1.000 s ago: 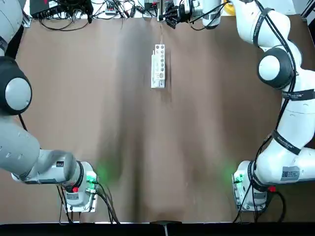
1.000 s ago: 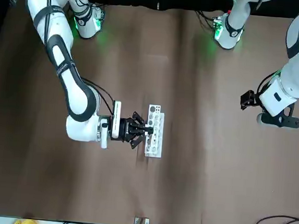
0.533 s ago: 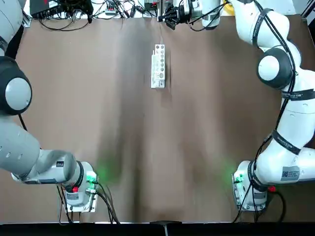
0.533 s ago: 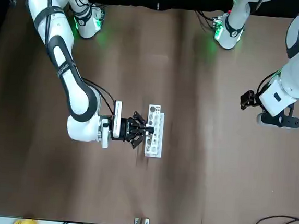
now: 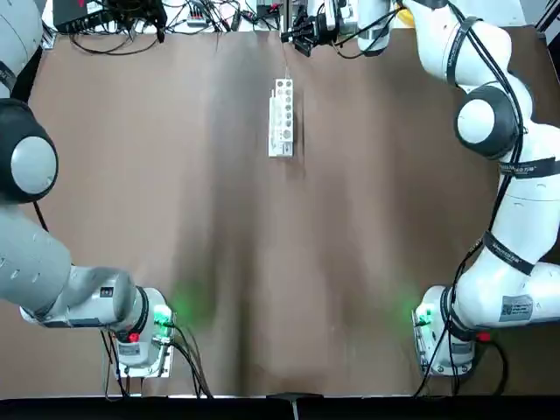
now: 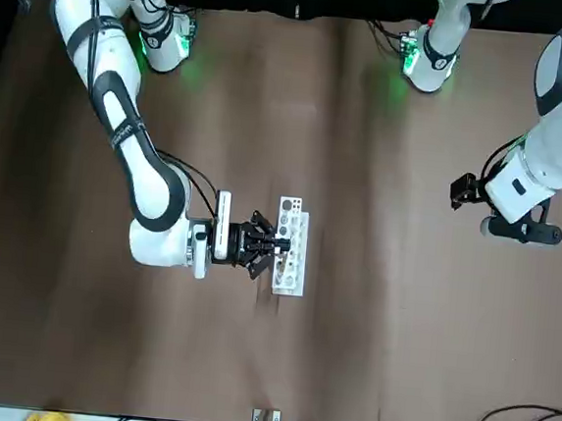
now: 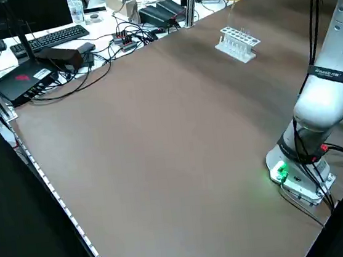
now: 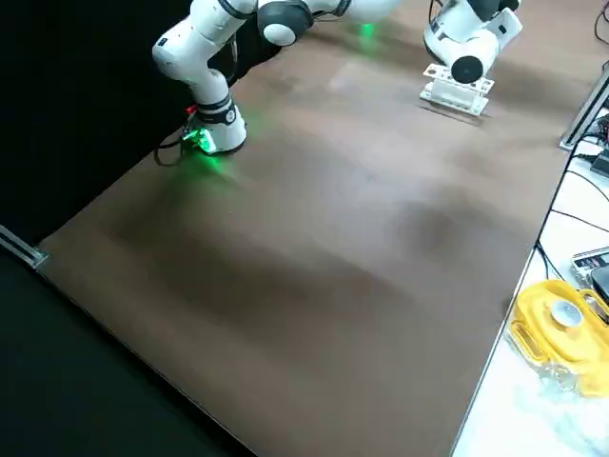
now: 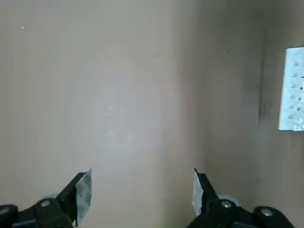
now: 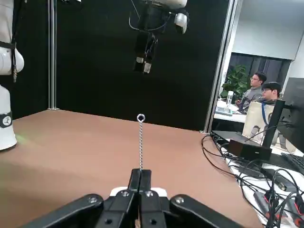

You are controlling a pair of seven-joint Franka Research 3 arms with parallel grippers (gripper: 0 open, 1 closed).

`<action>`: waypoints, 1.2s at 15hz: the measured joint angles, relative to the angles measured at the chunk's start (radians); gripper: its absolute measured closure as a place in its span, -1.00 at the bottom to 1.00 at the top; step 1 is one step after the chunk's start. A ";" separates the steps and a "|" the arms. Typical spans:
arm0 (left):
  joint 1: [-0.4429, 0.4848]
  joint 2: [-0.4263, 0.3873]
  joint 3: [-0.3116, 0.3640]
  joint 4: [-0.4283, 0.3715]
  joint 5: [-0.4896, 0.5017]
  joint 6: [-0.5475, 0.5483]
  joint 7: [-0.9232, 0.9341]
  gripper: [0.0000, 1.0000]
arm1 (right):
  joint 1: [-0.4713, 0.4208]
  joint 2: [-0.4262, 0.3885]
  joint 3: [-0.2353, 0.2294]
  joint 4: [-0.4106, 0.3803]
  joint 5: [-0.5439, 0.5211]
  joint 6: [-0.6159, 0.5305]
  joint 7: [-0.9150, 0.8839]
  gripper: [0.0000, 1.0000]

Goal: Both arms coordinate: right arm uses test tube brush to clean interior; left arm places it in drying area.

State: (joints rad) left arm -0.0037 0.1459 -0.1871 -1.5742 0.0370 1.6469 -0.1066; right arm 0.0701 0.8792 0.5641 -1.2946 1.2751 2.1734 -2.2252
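Brush: a twisted metal wire ending in a small round loop [image 10: 141, 147]; it stood upright from the right gripper's fingertips, loop uppermost. Whether its lower end entered the rack could not be told.
Right gripper: black and jointed [image 10: 140, 173], its two fingers together, clamped on the brush; it pointed sideways at the rack, overlapping the rack's edge in the front view.
Rack: white, hard-looking and oblong [image 5: 281, 131], with rows of round holes through its top and open space under it; it stood upright on the table. What sat in the holes was too small to tell.
Left gripper: black, with pale, crinkled pads on its fingers [image 9: 142, 194]; the fingers were wide apart with nothing between them, over the table, well apart from the rack.
Table: a broad brown top [image 7: 160, 136], smooth, with soft blurry reflections.
Yellow case: rounded plastic [image 8: 561, 328] on the white side desk, a whitish disc [image 8: 566, 313] on it and crumpled clear plastic [image 8: 559, 379] beside it; its contents could not be told.
Desk beyond: a keyboard [image 7: 56, 37], black boxes and tangled black cables [image 7: 125, 44].
Room: two people [image 10: 263, 90] sat past the desk.
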 joint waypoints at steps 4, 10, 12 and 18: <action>0.000 0.000 0.000 0.000 0.000 0.000 0.000 -0.98 | -0.001 0.012 0.000 0.000 0.000 0.001 -0.019 0.96; 0.000 0.000 0.000 0.000 0.000 0.004 0.000 -0.98 | -0.002 0.035 -0.001 0.000 0.001 0.001 -0.024 0.96; 0.000 0.000 0.000 0.000 0.000 0.004 0.000 -0.98 | -0.004 0.039 -0.001 0.000 0.001 0.001 -0.024 0.96; 0.000 0.006 -0.001 0.000 0.000 0.005 0.000 -0.98 | -0.010 0.054 -0.019 0.000 0.045 0.001 -0.025 0.96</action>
State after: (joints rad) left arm -0.0040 0.1518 -0.1876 -1.5743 0.0370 1.6516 -0.1066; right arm 0.0603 0.9334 0.5446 -1.2942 1.3205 2.1749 -2.2499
